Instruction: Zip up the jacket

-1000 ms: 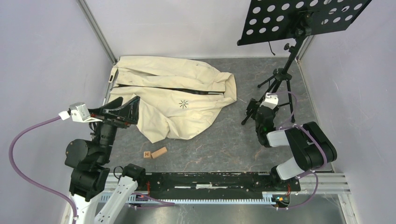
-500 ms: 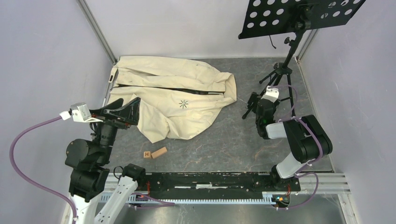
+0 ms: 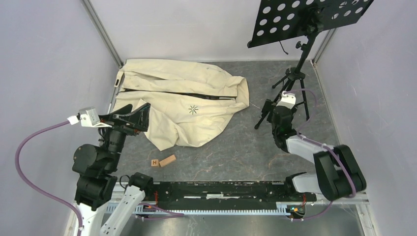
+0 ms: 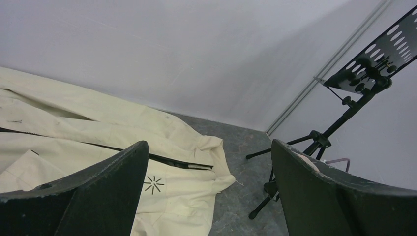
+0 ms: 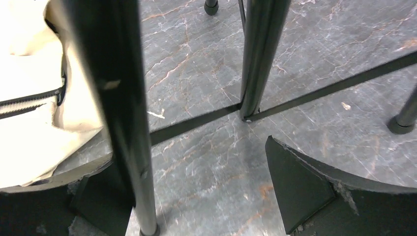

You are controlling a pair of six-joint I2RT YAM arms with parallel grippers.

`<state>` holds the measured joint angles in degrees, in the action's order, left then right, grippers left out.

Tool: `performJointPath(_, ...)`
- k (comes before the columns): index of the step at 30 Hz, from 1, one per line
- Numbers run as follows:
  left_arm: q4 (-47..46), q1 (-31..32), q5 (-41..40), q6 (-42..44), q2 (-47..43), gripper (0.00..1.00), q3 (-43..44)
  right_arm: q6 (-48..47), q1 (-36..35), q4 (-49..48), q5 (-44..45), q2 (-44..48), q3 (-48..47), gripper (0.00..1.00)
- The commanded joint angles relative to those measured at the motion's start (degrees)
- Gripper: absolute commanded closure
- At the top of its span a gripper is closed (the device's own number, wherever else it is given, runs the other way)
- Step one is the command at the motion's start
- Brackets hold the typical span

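The cream jacket point(image 3: 182, 101) lies spread on the grey table at the back left, with its dark zipper point(image 3: 189, 94) running across it and a black starburst logo point(image 3: 193, 109) below. My left gripper point(image 3: 138, 114) hovers open over the jacket's left edge. In the left wrist view the jacket point(image 4: 98, 123), zipper point(image 4: 172, 161) and logo point(image 4: 153, 184) show between the wide-open fingers of that gripper point(image 4: 209, 147). My right gripper point(image 3: 268, 112) is open, low at the tripod's feet. In the right wrist view this gripper point(image 5: 196, 162) holds nothing, and the jacket's edge point(image 5: 29, 128) lies at the left.
A black music stand point(image 3: 310, 19) on a tripod point(image 3: 291, 81) stands at the back right. One tripod leg point(image 5: 125, 113) crosses just in front of the right gripper's left finger. Two small wooden blocks point(image 3: 167, 160) lie near the front left. Walls close in on three sides.
The right arm's elbow has swung down and to the right while its gripper stayed at the tripod's feet. The music stand's top has shifted slightly. The left arm has barely moved.
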<state>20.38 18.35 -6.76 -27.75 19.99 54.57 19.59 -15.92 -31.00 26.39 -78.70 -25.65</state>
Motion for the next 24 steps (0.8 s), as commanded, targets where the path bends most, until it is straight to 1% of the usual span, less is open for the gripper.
performJointPath(1, -3.2, -0.3, 2.3, -0.7, 1.1, 0.00, -1.7, -1.2, -0.6, 7.5, 0.4, 8.6, 2.8, 0.01)
performJointPath(3, -3.8, -0.3, 2.9, -1.2, 1.6, 0.00, -2.2, -2.9, -0.6, 8.7, -0.7, 9.8, 2.5, 0.01)
performJointPath(6, -4.7, -0.3, 3.5, -2.0, 1.8, 0.00, -2.6, -2.1, -0.6, 13.6, -2.4, 10.9, 1.5, 0.01)
performJointPath(9, -4.4, -0.3, 3.5, -1.7, 1.8, 0.00, -2.3, -1.2, -1.0, 14.8, -5.6, 14.7, 4.5, 0.01)
performJointPath(12, -3.3, -0.3, 2.8, -0.9, 1.8, 0.00, -2.0, -0.6, -1.1, 18.5, -6.6, 19.9, 6.8, 0.01)
performJointPath(17, -1.7, -0.3, 3.3, -0.6, 2.9, 0.00, -2.1, -1.1, -1.1, 28.4, -8.4, 29.3, 7.6, 0.01)
performJointPath(19, 0.1, -0.3, 3.3, 0.0, 3.4, 0.00, -1.7, -1.3, -1.2, 33.0, -9.5, 34.5, 7.8, 0.01)
performJointPath(22, 4.2, -0.2, 3.1, 0.6, 4.0, 0.00, -1.1, -2.6, -1.3, 37.7, -14.9, 41.3, 8.3, 0.01)
performJointPath(24, 7.0, -0.2, 3.0, 0.5, 4.5, 0.00, -0.6, -3.8, -1.9, 38.4, -22.1, 45.1, 8.8, 0.01)
